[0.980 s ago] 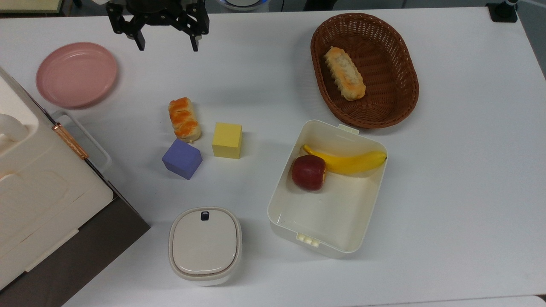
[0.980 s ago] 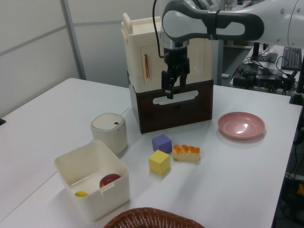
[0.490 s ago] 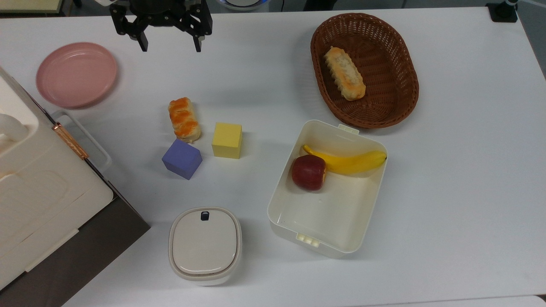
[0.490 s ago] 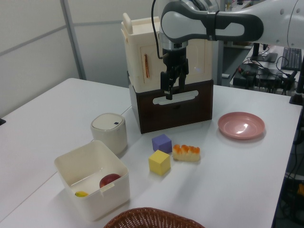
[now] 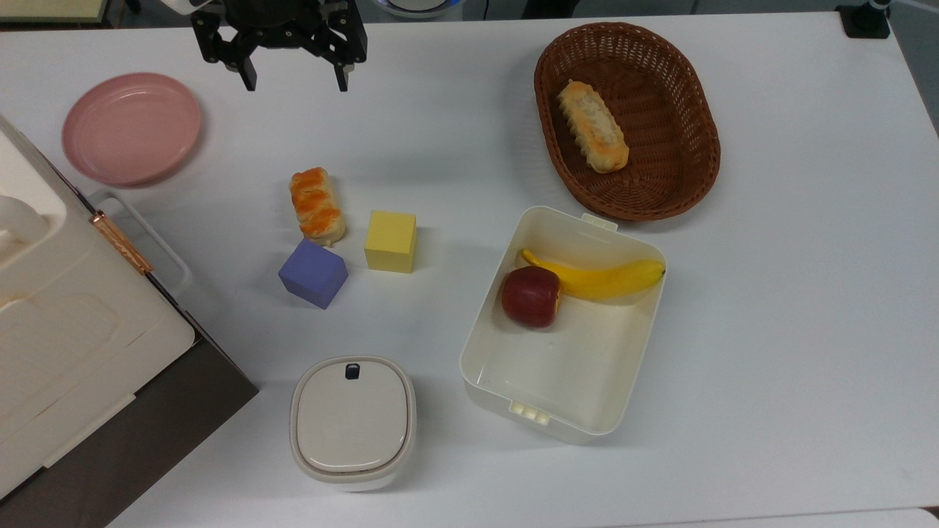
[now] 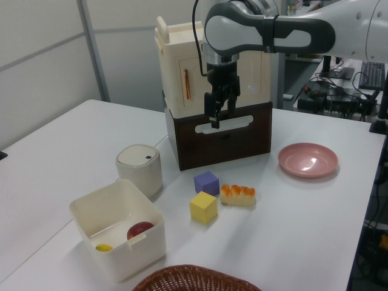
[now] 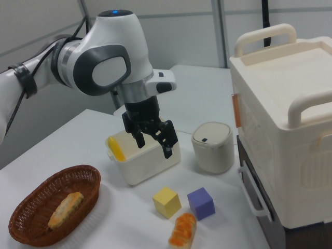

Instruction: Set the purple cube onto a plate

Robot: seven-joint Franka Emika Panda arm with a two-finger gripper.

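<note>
The purple cube (image 5: pixel 313 273) (image 6: pixel 207 182) (image 7: pixel 201 203) rests on the white table, beside a yellow cube (image 5: pixel 391 241) (image 6: pixel 203 207) (image 7: pixel 166 202) and touching the end of a glazed pastry (image 5: pixel 316 204). The pink plate (image 5: pixel 132 128) (image 6: pixel 308 160) lies bare at the top view's upper left. My gripper (image 5: pixel 296 81) (image 6: pixel 216 122) (image 7: pixel 154 146) hangs open high above the table, near the top view's upper edge, between the plate and the cubes' column, holding nothing.
A wicker basket (image 5: pixel 660 187) holds a bread roll. An open white box (image 5: pixel 616 367) contains a banana and an apple. A lidded white pot (image 5: pixel 353 423) stands near the front. A large cream case on a brown base (image 5: pixel 88 345) fills the top view's left.
My gripper has barely moved, still open. Nothing on the table has moved.
</note>
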